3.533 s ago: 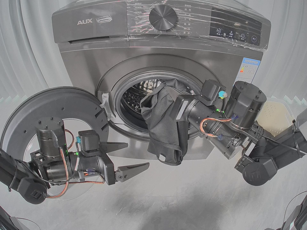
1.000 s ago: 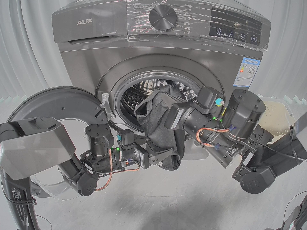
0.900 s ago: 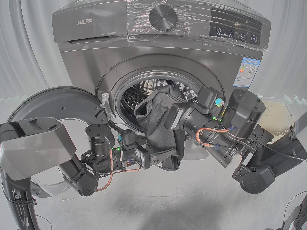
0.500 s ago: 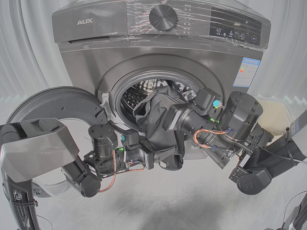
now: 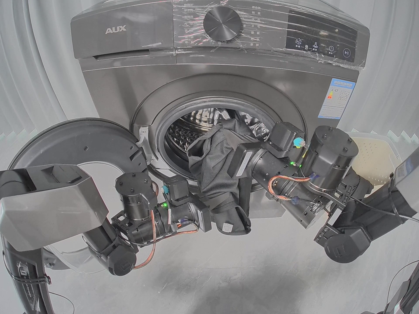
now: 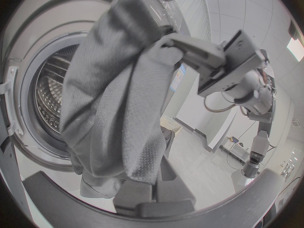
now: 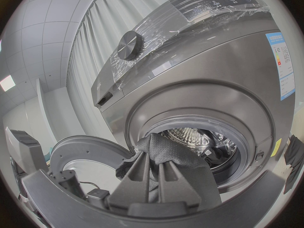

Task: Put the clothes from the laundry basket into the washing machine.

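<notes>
A black garment [image 5: 218, 166] hangs in front of the washing machine's [image 5: 131, 88] open drum [image 5: 190, 129], its top just outside the opening. My right gripper [image 7: 153, 171] is shut on the garment's [image 7: 180, 157] upper part at the drum mouth, with the cloth bunched over its fingers. My left gripper [image 5: 220, 214] sits below, at the garment's lower end near the hem. In the left wrist view it [image 6: 155, 190] is shut on the hanging cloth [image 6: 110, 95]. The cream laundry basket [image 5: 379, 158] stands to the right of the machine.
The round machine door [image 5: 78, 145] is swung open to the left, just behind my left arm. Bare grey floor [image 5: 240, 267] lies in front of the machine. Pale curtains hang behind it. A dark cloth [image 7: 294, 162] shows at the basket side.
My left arm has swung in from the left to the garment's lower end, and its fingers, open before, have shut on the cloth. The right arm and garment shifted slightly.
</notes>
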You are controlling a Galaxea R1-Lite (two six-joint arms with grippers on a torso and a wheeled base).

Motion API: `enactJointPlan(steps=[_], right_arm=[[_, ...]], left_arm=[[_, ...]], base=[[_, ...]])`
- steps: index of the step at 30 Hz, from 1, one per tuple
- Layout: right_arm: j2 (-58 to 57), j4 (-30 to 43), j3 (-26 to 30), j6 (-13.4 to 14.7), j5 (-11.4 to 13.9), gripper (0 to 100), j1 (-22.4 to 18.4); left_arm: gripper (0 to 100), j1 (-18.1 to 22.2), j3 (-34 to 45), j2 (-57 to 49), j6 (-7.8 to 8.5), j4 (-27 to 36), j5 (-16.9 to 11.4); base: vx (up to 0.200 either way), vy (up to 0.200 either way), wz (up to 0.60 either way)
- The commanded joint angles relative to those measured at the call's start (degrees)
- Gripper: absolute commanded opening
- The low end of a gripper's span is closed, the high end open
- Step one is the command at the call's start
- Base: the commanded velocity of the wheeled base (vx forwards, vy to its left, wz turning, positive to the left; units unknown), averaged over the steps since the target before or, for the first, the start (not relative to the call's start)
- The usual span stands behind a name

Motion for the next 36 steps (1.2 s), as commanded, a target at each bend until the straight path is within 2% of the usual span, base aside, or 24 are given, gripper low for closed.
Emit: enactJointPlan(steps=[1, 3, 4, 8, 13, 15, 18, 19, 36], right_arm=[[0.48, -0.04, 0.43, -0.42, 0.07, 0, -1.41], [0.74, -0.04, 1.05, -0.95, 0.33, 0, -1.76], [0.74, -0.04, 1.05, -0.95, 0.33, 100, -1.76], [0.56, 0.84, 3.77, -1.13, 0.60, 100, -1.93], [0.13, 1.10, 8.61, -1.65, 0.69, 100, -3.60], [-0.23, 1.36, 11.60, -3.06, 0.95, 100, -4.57], [-0.58, 1.89, 12.39, -3.06, 1.04, 100, -4.75], [-1.63, 4.35, 14.59, -3.15, 1.13, 100, -4.92], [0.13, 6.20, 18.36, -3.41, 1.56, 100, -7.56]], left_arm=[[0, -1.47, 5.77, -3.13, 0.23, -3.78, 0.15], [0, -1.47, 7.79, -3.65, 0.67, -4.74, 0.06], [0, -1.47, 7.79, -3.65, 0.67, -4.74, 0.06], [0, -0.86, 9.55, -6.03, 0.85, -4.83, -0.21], [0, 0.46, 8.67, -8.84, 0.05, -4.83, -0.12], [0, 1.69, 8.05, -9.72, 0.23, -4.83, -0.03], [0, 2.22, 7.88, -9.90, 0.23, -4.83, -0.03], [0, 4.24, 6.91, -10.16, 0.14, -4.83, 0.06], [0, 4.50, 5.59, -10.07, -0.12, -4.83, -0.03]], base=[[0.000, 0.000, 0.00], [0.000, 0.000, 0.00], [0.000, 0.000, 0.00], [0.000, 0.000, 0.00], [0.000, 0.000, 0.00], [0.000, 0.000, 0.00], [0.000, 0.000, 0.00], [0.000, 0.000, 0.00], [0.000, 0.000, 0.00]])
